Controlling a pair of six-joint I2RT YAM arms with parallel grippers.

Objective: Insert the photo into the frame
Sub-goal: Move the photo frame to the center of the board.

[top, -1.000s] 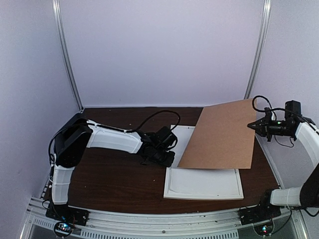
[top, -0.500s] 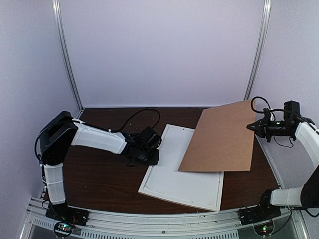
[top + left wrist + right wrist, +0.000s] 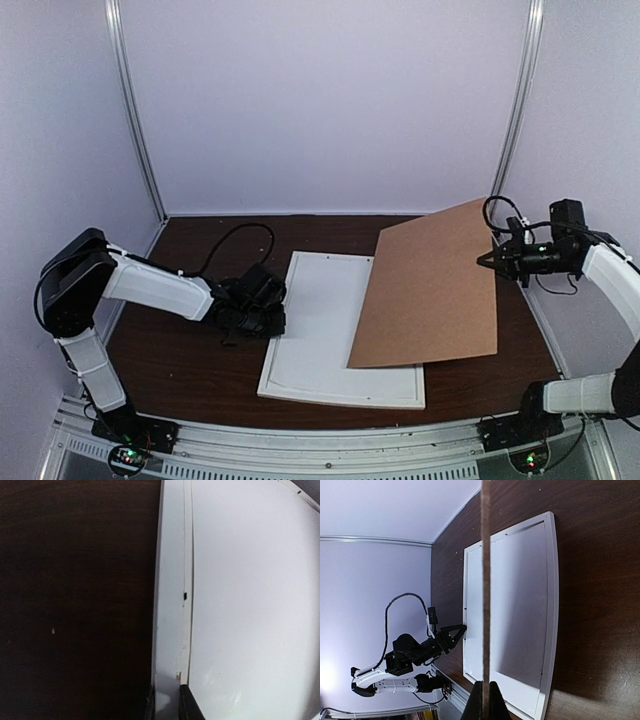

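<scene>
The white frame lies flat on the dark table, its long side running front to back, showing a plain white inner face. My left gripper is shut on the frame's left rim; in the left wrist view the rim runs between my fingertips. My right gripper is shut on the right edge of the brown backing board and holds it tilted above the frame's right half. The right wrist view shows the board edge-on over the frame. The photo is out of view.
The dark wooden table is walled in by white panels at the back and sides. A metal rail runs along the near edge. The left arm's cable loops over the table's back left.
My left gripper has dragged the frame leftward and turned it a little. My right gripper has carried the brown board a little to the left.
</scene>
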